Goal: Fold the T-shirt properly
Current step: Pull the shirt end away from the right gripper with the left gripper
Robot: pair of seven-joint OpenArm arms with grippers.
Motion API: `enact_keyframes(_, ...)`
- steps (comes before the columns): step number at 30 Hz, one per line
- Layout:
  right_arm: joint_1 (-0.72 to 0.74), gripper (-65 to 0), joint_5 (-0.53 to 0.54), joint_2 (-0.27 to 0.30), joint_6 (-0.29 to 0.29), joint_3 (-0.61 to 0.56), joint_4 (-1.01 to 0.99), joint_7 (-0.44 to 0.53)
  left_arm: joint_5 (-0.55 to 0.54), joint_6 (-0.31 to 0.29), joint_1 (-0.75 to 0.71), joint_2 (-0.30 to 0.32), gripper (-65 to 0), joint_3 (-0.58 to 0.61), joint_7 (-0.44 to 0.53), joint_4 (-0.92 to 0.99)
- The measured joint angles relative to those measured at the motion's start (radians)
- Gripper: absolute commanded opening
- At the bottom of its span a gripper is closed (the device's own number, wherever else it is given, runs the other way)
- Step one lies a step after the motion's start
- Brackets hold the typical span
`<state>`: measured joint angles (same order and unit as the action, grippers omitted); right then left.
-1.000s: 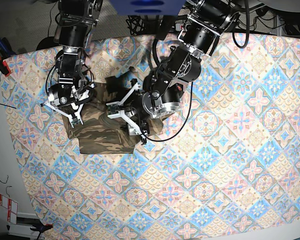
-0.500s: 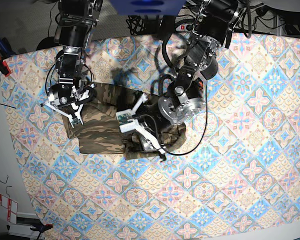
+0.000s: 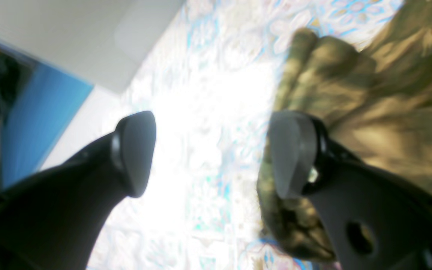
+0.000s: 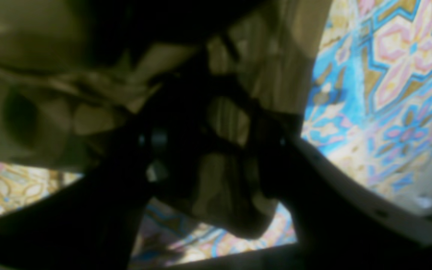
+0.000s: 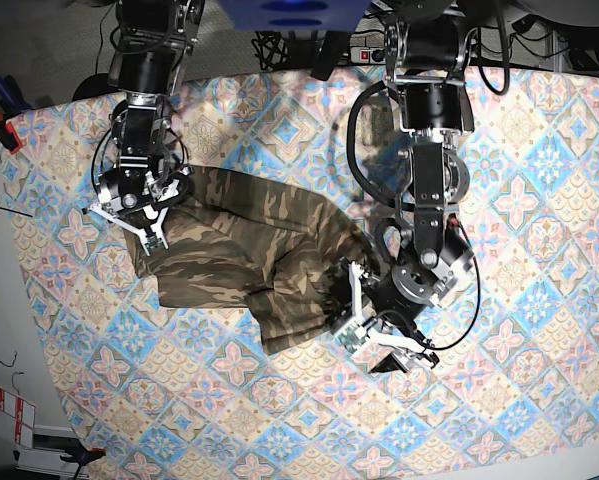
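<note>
Lying crumpled on the tablecloth [image 5: 539, 200] in the base view, the T-shirt [image 5: 239, 255] spreads between both arms. Right gripper [image 5: 131, 212] sits on its far-left edge; left gripper [image 5: 379, 330] at its near-right edge. Left wrist view: left gripper [image 3: 208, 153] is released, jaws spread apart, nothing between them, shirt beside one finger. Right wrist view: blurred, right gripper [image 4: 216, 150] clenched on camouflage fabric. No readable writing anywhere.
</note>
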<state>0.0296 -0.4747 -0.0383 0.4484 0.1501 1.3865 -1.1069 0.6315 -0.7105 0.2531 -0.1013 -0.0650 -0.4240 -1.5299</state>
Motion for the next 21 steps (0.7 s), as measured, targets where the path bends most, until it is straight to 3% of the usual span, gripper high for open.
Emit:
enact_keyframes(5, -0.011, -34.4, -0.015, 0.002, -0.007, -0.019, 0.0, 0.007, 0.011, 0.005, 0.232, 0.008, -18.7, -0.149, -0.013, 0.423)
enact_keyframes(8, -0.013, -34.4, -0.015, 0.003, -0.008, -0.018, 0.001, 0.01, 0.004, 0.01, 0.316, 0.008, -18.7, -0.189, -0.013, 0.533)
enact_keyframes(14, -0.013, -34.3, -0.011, 0.005, -0.008, -0.018, 0.001, 0.011, 0.006, 0.017, 0.366, -0.039, -18.7, -0.15, -0.011, 0.537)
enact_keyframes(17, -0.011, -34.3, -0.01, 0.005, -0.007, -0.018, 0.001, 0.007, -0.004, -0.01, 0.362, -0.065, -18.7, -0.126, -0.069, 0.539)
enact_keyframes(21, -0.011, -34.3, -0.008, 0.005, -0.007, -0.018, 0.001, 0.007, -0.051, 0.007, 0.365, -0.048, -18.6, -0.06, -0.08, 0.574)
